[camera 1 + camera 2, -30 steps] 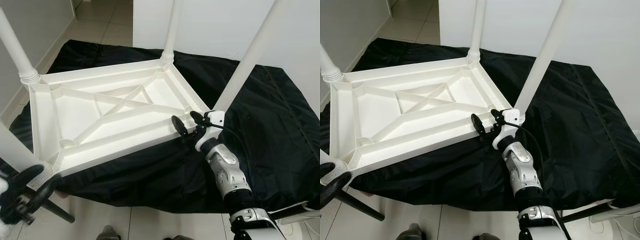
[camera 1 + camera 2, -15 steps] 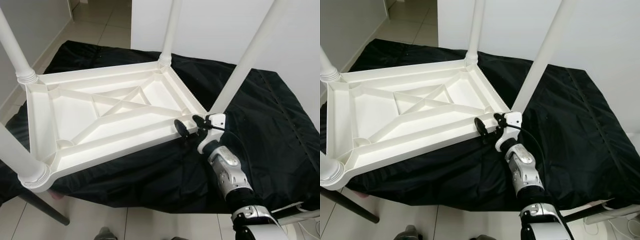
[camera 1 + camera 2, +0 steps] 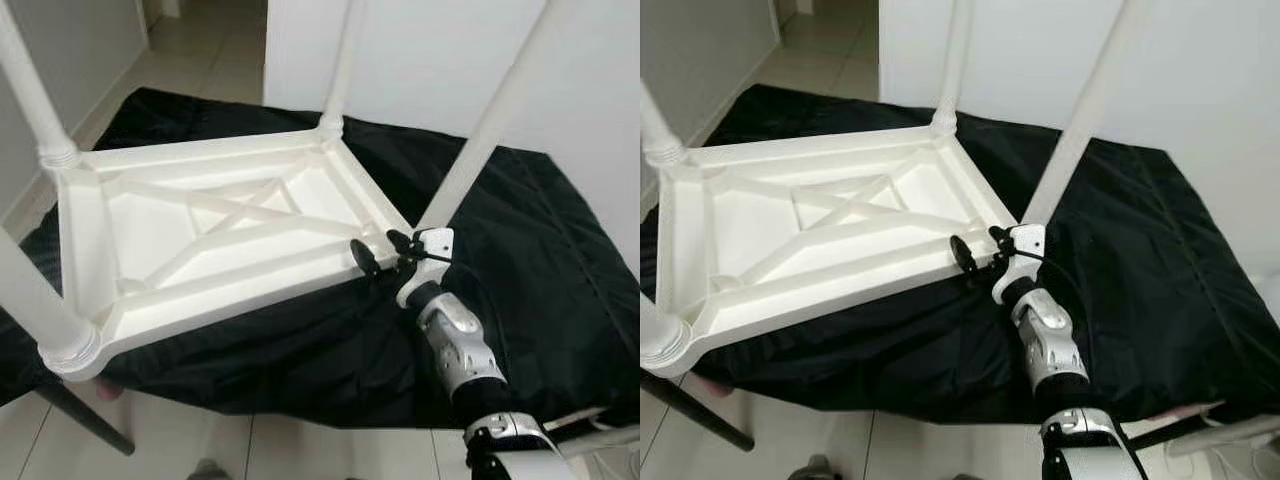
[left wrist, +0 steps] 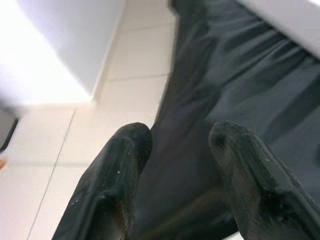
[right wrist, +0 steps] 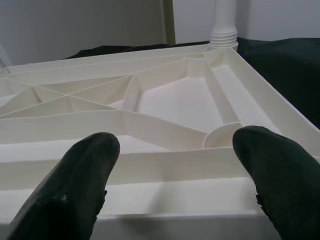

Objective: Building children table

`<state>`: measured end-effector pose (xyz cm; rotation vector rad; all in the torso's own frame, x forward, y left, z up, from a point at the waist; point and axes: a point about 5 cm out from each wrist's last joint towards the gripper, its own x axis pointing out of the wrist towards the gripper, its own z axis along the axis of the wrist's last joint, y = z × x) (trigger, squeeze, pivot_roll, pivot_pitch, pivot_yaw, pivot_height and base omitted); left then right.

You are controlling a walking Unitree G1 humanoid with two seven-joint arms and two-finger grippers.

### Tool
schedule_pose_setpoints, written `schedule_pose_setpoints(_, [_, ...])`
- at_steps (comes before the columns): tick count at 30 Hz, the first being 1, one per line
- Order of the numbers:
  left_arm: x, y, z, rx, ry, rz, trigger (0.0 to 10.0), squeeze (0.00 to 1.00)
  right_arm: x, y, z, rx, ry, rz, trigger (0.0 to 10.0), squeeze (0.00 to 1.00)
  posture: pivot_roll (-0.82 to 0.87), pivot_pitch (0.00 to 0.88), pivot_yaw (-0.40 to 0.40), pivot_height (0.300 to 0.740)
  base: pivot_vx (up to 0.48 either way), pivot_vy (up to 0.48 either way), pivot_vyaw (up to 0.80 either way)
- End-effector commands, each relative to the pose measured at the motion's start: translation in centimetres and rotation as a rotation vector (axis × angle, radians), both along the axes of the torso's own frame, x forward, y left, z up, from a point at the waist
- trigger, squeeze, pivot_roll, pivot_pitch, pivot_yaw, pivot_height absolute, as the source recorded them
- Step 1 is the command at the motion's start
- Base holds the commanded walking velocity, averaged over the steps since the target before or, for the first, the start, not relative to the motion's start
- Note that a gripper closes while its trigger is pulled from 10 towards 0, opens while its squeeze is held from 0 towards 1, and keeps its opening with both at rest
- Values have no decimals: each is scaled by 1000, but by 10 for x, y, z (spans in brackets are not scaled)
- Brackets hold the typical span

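Right pincer [image 3: 380,252], fingers spread, sits just beside the upturned white children's table [image 3: 200,235]; left pincer [image 4: 172,165], spread, over black cloth [image 4: 240,85].

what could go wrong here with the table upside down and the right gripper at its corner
The right gripper, open, sits by the white table's near corner, right beside a leg; a careless move could knock that leg. The table rests on a loose black cloth and may slide when pushed. The near left corner overhangs the cloth's edge, so the table might tip.
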<state>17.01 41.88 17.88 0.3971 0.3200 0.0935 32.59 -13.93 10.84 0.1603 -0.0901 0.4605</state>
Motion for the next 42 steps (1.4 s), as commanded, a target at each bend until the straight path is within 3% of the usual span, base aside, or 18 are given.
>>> schedule_pose_setpoints(1, [3, 7, -2, 72, -34, 147, 10000, 0, -1, -3, 1, -14, -10, -9, 10000, 0, 178, 17, -89, 740, 0, 0, 0])
schedule_pose_setpoints(2, [17, 1, 1, 66, -67, 126, 10000, 0, -3, -2, 0, -14, -11, -12, 10000, 0, 168, 19, -83, 740, 0, 0, 0])
schedule_pose_setpoints(4, [17, 1, 1, 66, -67, 126, 10000, 0, -3, -2, 0, -14, -11, -12, 10000, 0, 168, 19, -83, 740, 0, 0, 0])
schedule_pose_setpoints(6, [39, -12, 11, 52, -136, 70, 10000, 0, -8, -1, -4, -12, -6, -22, 10000, 0, 157, 21, -76, 740, 0, 0, 0])
schedule_pose_setpoints(11, [58, -25, 21, 7, -210, 32, 10000, 0, -12, 0, -7, -10, -2, -32, 10000, 0, 145, 27, -66, 740, 0, 0, 0])
schedule_pose_setpoints(14, [79, -49, 32, -27, -286, -60, 10000, 0, -13, 3, -10, -13, 8, -51, 10000, 0, 139, 31, -59, 740, 0, 0, 0])
schedule_pose_setpoints(19, [90, -67, 38, -31, -310, -144, 10000, 0, -13, 5, -11, -11, 13, -57, 10000, 0, 139, 32, -57, 740, 0, 0, 0])
schedule_pose_setpoints(21, [97, -91, 36, -38, -298, -258, 10000, 0, -13, 3, -11, -15, 21, -91, 10000, 0, 132, 34, -52, 740, 0, 0, 0])
schedule_pose_setpoints(24, [98, -104, 34, -58, -289, -309, 10000, 0, -12, 1, -12, -19, 26, -115, 10000, 0, 133, 36, -51, 740, 0, 0, 0])
schedule_pose_setpoints(27, [92, -146, 27, -98, -240, -481, 10000, 0, -12, -2, -14, -37, 35, -217, 10000, 0, 129, 40, -50, 740, 0, 0, 0])
schedule_pose_setpoints(28, [92, -146, 27, -98, -240, -481, 10000, 0, -12, -2, -14, -37, 35, -217, 10000, 0, 129, 40, -50, 740, 0, 0, 0])
schedule_pose_setpoints(30, [84, -174, 28, -129, -221, -588, 10000, 0, -12, 1, -15, -33, 46, -236, 10000, 0, 129, 40, -50, 740, 0, 0, 0])
schedule_pose_setpoints(31, [84, -174, 28, -129, -221, -588, 10000, 0, -12, 1, -15, -33, 46, -236, 10000, 0, 129, 40, -50, 740, 0, 0, 0])
schedule_pose_setpoints(34, [77, -213, 29, -197, -231, -710, 10000, 0, -10, 9, -17, -23, 63, -237, 10000, 0, 122, 44, -43, 740, 0, 0, 0])
schedule_pose_setpoints(37, [75, -221, 29, -209, -231, -731, 10000, 0, -9, 10, -17, -26, 64, -242, 10000, 0, 122, 44, -43, 740, 0, 0, 0])
schedule_pose_setpoints(39, [71, -236, 26, -225, -220, -760, 10000, 0, -6, 12, -16, -27, 72, -263, 10000, 0, 121, 43, -44, 740, 0, 0, 0])
schedule_pose_setpoints(42, [70, -240, 26, -230, -216, -765, 10000, 0, -5, 12, -16, -27, 74, -270, 10000, 0, 121, 43, -44, 740, 0, 0, 0])
